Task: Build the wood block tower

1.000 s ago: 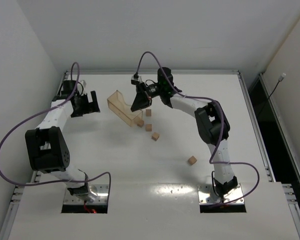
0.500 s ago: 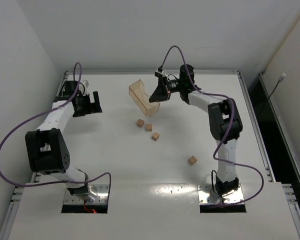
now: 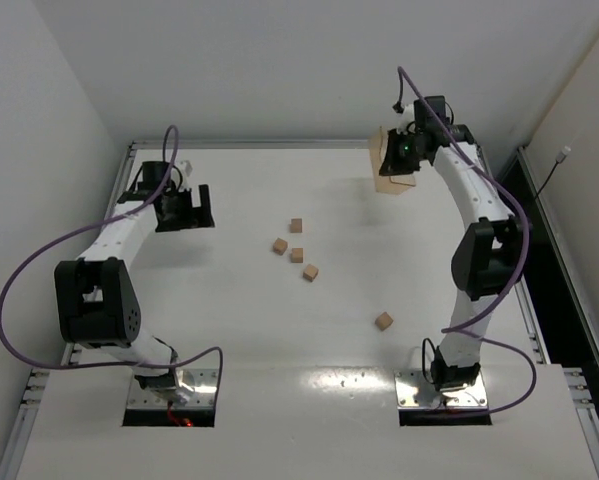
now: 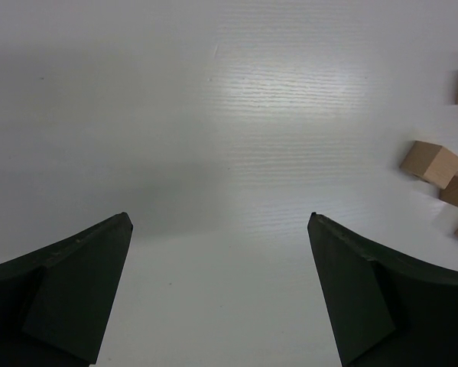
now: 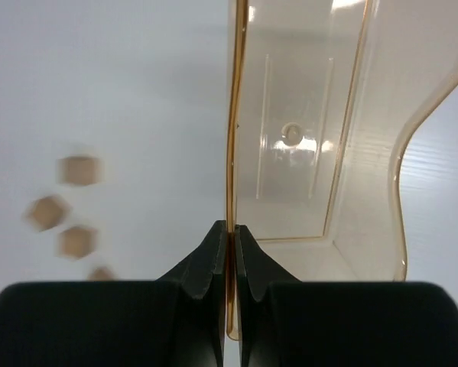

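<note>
Several small tan wood blocks lie loose on the white table: a cluster mid-table (image 3: 296, 255) with one at its top (image 3: 296, 226), and a single block nearer the front (image 3: 383, 321). No tower stands. Some blocks show at the right edge of the left wrist view (image 4: 431, 163) and blurred at the left of the right wrist view (image 5: 77, 241). My right gripper (image 3: 404, 150) is shut on the wall of the translucent tan plastic tray (image 5: 305, 153) and holds it at the far right (image 3: 388, 168). My left gripper (image 3: 189, 207) is open and empty, left of the cluster.
The table's back rim (image 3: 299, 145) runs just behind the tray. White walls enclose the table on the left and right. The purple cables loop over both arms.
My right arm has swung the tray from over the block cluster to the far right back corner. The blocks stay on the table. My left gripper has shifted slightly right.
</note>
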You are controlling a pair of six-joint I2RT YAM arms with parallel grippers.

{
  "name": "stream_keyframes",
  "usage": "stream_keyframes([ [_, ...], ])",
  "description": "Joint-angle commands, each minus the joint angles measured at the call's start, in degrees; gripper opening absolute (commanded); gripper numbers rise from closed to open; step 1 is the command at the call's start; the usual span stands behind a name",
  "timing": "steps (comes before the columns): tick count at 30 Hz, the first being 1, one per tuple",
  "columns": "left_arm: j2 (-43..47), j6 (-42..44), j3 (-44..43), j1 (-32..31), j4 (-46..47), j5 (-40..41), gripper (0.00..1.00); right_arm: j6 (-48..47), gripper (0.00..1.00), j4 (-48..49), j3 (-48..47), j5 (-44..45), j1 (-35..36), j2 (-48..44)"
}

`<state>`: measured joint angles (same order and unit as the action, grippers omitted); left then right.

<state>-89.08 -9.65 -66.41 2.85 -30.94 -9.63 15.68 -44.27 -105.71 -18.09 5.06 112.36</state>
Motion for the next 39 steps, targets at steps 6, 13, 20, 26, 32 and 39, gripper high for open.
stream_keyframes([
  [6, 2.9, 2.2, -2.7, -6.8, 1.7, 3.0, 1.0, -20.9, 0.0, 7.8, 4.3, 34.8, -5.3, 2.6],
  [13, 2.2, 2.7, -5.1, -9.3, 1.7, 3.6, 1.0, -24.0, 0.0, 8.5, -2.1, 31.5, -10.7, 12.8],
  [20, 0.5, 2.2, -6.3, -9.8, 1.7, 3.6, 1.0, -27.4, 0.0, 8.7, -10.6, 24.5, -13.0, 20.4],
  [26, 0.0, 2.2, -6.3, -9.8, 1.7, 3.6, 1.0, -27.4, 0.43, 6.8, -12.3, 22.7, -13.5, 22.5],
  [32, 0.0, 2.2, -5.8, -9.8, 1.7, 3.6, 1.0, -29.8, 0.66, 11.7, 0.5, 15.0, -14.0, 10.3],
  [39, 1.6, 1.7, -3.2, -10.3, 2.2, 3.6, 1.0, -35.5, 0.63, 13.2, 22.7, -0.6, -10.3, -13.7],
])
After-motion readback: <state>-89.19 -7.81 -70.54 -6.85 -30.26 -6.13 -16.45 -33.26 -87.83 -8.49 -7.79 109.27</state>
